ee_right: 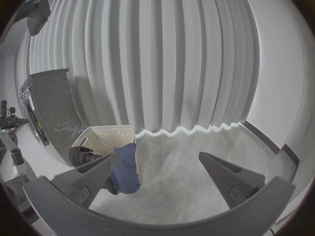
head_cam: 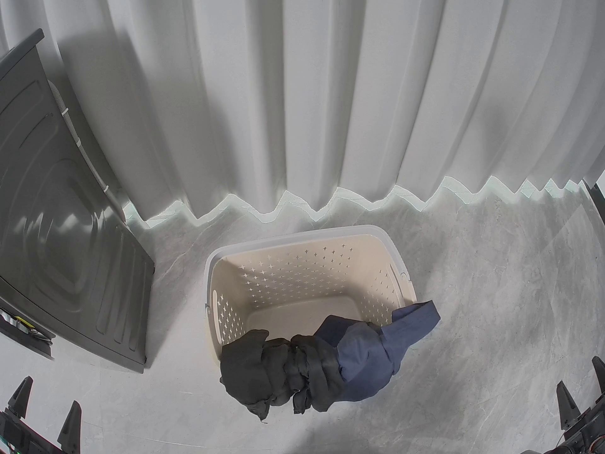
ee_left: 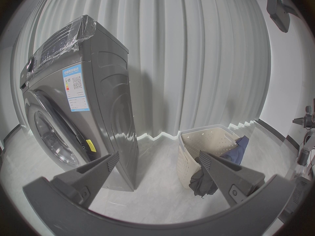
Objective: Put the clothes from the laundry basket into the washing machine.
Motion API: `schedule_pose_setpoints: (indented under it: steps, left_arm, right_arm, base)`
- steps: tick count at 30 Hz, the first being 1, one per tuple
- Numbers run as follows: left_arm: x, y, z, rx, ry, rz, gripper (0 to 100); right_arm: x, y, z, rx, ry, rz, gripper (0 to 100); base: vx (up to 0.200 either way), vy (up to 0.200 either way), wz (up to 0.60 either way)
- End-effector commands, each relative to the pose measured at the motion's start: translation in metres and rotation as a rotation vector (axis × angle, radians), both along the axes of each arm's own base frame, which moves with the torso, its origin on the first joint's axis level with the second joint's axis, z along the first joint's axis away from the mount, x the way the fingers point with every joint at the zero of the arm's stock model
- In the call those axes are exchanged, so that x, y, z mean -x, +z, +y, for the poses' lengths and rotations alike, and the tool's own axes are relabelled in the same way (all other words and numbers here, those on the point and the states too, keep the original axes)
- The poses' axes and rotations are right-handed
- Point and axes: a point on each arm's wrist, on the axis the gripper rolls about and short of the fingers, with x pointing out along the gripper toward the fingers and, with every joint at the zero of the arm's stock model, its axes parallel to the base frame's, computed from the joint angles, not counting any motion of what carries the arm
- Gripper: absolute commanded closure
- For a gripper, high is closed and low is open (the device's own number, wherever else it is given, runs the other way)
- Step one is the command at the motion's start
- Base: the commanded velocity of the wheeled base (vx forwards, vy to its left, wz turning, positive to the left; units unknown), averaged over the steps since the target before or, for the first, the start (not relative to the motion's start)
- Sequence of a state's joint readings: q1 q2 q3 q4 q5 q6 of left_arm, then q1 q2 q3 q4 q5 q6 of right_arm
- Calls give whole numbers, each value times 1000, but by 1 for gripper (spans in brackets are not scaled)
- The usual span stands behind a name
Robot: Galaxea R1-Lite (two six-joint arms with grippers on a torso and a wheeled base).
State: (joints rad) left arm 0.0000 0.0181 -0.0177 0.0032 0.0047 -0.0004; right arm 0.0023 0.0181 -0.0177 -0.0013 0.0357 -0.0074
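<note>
Both arms hang low and near to the robot, well apart from the laundry. The left gripper (head_cam: 47, 405) has its fingers spread with nothing between them, and the right gripper (head_cam: 580, 383) is just as open and empty.

The basket (head_cam: 302, 238) stands on the floor (head_cam: 504, 285) in front of the curtain (head_cam: 315, 83). The clothes are draped over its near rim: a dark garment (head_cam: 271, 367) on the left and a blue garment (head_cam: 372, 348) on the right, touching each other and spilling outward. The washing machine (ee_left: 108, 99) stands to the left of the basket, and its round door (ee_left: 52, 135) looks open.

The first pick has not begun, I'd say. To do it well, the gripper should come down on the thick bunched middle of one garment rather than a loose edge, so the cloth doesn't slip out, and lift straight up so the basket isn't dragged along. The door won't need opening before anything goes in.

I count one basket, one washing machine, two grippers and two garments, though the dark bundle could hide more.
</note>
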Motion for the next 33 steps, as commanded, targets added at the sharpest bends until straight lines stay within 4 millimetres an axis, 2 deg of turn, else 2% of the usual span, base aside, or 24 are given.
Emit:
schedule_pose_setpoints:
  steps: [1,4,13,19,28,33]
  left_arm:
    - [0,-5,0,1,0,-2,0]
    - [0,-5,0,0,0,-2,0]
    - [0,-5,0,0,0,-1,0]
    - [0,-5,0,0,0,-1,0]
    - [0,-5,0,0,0,-1,0]
    - [0,-5,0,0,0,-2,0]
  right_arm:
    - [0,-5,0,0,2,-1,0]
    - [0,-5,0,0,2,-1,0]
    - [0,-5,0,0,2,-1,0]
    - [0,-5,0,0,2,-1,0]
    - [0,-5,0,0,2,-1,0]
    - [0,-5,0,0,2,-1,0]
  base:
    - [200,0,0]
    - [200,0,0]
    - [0,0,0]
    - [200,0,0]
    - [0,0,0]
    - [200,0,0]
